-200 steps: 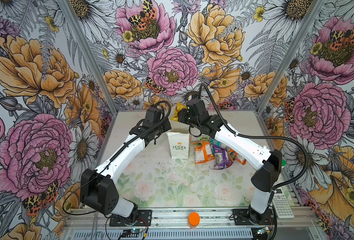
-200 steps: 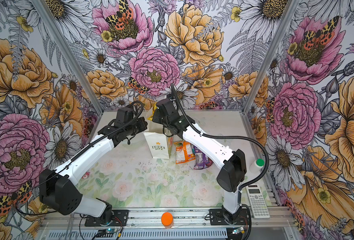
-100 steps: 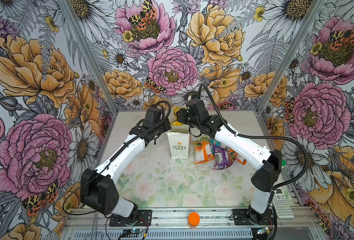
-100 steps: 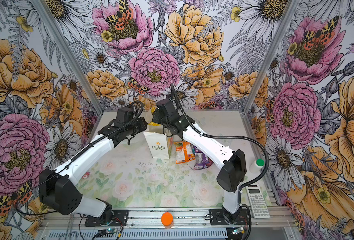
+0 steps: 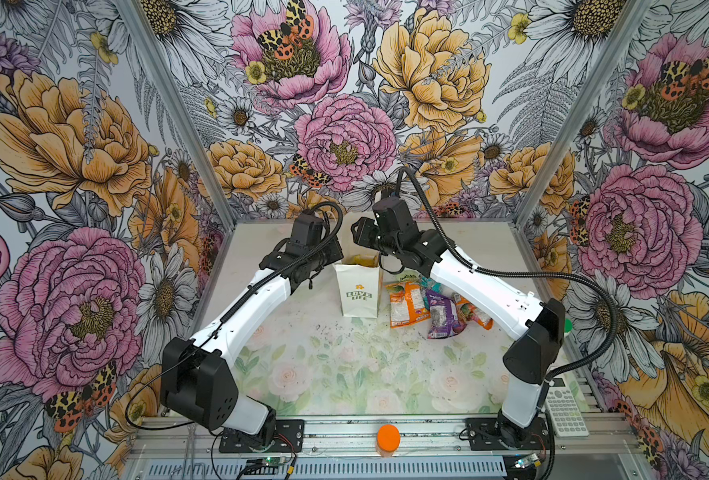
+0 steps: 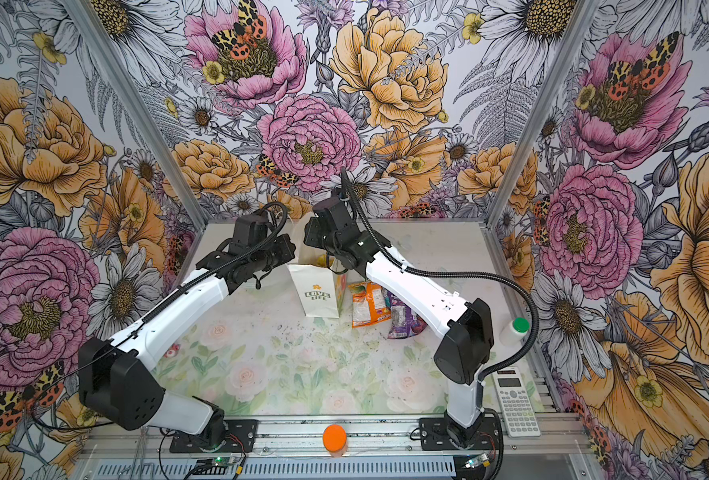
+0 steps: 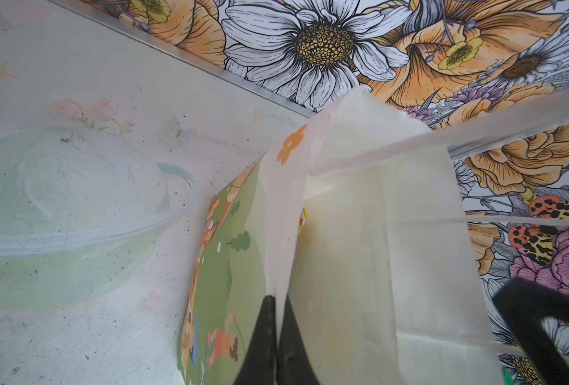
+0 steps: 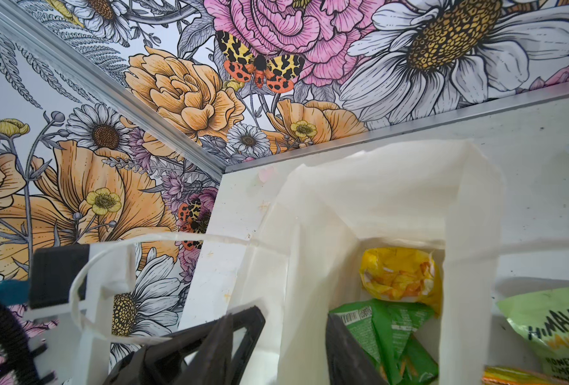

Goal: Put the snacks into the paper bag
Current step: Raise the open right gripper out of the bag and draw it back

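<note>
Nearest me an orange cap [image 5: 388,436] sits on the front rail [image 5: 336,434], with a calculator [image 5: 565,409] off to one side. Further in on the worktop [image 5: 344,374], a heap of snacks [image 5: 432,307] lies just beside the paper bag [image 5: 359,291], which stands upright towards the back. The left tool [image 7: 278,298] is pinched tight on the bag's rim, holding the mouth open. The right tool [image 8: 293,315] hangs over that mouth with its jaws parted and nothing in them that I can see. A green packet [image 8: 390,333] and a yellow packet [image 8: 396,273] lie inside. My worry is the cord handle [image 8: 86,266] looping close by the right tool. Catching it on the way out could tip the light bag or tear it from the pinch, spilling what's in.
</note>
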`<state>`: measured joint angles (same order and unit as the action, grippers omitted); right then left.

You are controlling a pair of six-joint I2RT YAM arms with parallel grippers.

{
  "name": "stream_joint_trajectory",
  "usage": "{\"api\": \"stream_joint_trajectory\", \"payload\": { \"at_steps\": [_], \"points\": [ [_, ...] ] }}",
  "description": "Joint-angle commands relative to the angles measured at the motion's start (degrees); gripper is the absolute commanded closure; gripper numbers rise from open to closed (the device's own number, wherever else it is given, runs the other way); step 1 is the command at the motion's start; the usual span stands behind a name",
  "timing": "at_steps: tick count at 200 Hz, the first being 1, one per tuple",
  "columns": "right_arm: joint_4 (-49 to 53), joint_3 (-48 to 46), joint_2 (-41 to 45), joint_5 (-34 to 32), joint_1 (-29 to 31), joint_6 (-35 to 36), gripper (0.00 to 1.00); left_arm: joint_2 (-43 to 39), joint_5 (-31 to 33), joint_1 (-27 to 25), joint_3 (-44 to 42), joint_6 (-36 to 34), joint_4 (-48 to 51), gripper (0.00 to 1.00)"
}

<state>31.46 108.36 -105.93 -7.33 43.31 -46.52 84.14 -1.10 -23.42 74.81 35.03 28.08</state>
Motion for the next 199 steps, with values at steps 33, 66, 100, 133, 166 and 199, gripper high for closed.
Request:
{"api": "stream_joint_trajectory", "payload": {
  "at_steps": [33, 66, 100, 133, 166, 199],
  "points": [
    [-0.2, 0.7, 1.8, 6.2, 0.3, 9.5, 0.51, -0.2, -0.4, -0.4, 0.7, -0.6, 0.8, 1.0],
    [-0.3, 0.9, 1.9, 11.4, 0.2, 15.2, 0.45, -0.9, -0.1, -0.4, 0.5, -0.9, 0.8, 1.0],
    [-0.2, 0.2, 2.8, 11.6, 0.2, 16.4, 0.41, -1.2, 0.0, -0.4, 0.2, -1.0, 0.8, 1.0],
    [-0.2, -1.5, 4.6, 10.8, 0.2, 17.1, 0.4, -1.3, -0.8, -0.5, -0.1, -1.5, 0.0, 1.0],
    [-0.2, -3.3, 7.2, 11.0, 0.2, 17.6, 0.39, -1.7, -1.2, -0.5, -0.5, -1.9, -0.4, 1.0],
    [-0.1, -6.7, 12.0, 11.3, 0.1, 19.8, 0.36, -2.0, -1.0, -0.4, -0.6, -1.8, -0.4, 1.0]
  ]
}}
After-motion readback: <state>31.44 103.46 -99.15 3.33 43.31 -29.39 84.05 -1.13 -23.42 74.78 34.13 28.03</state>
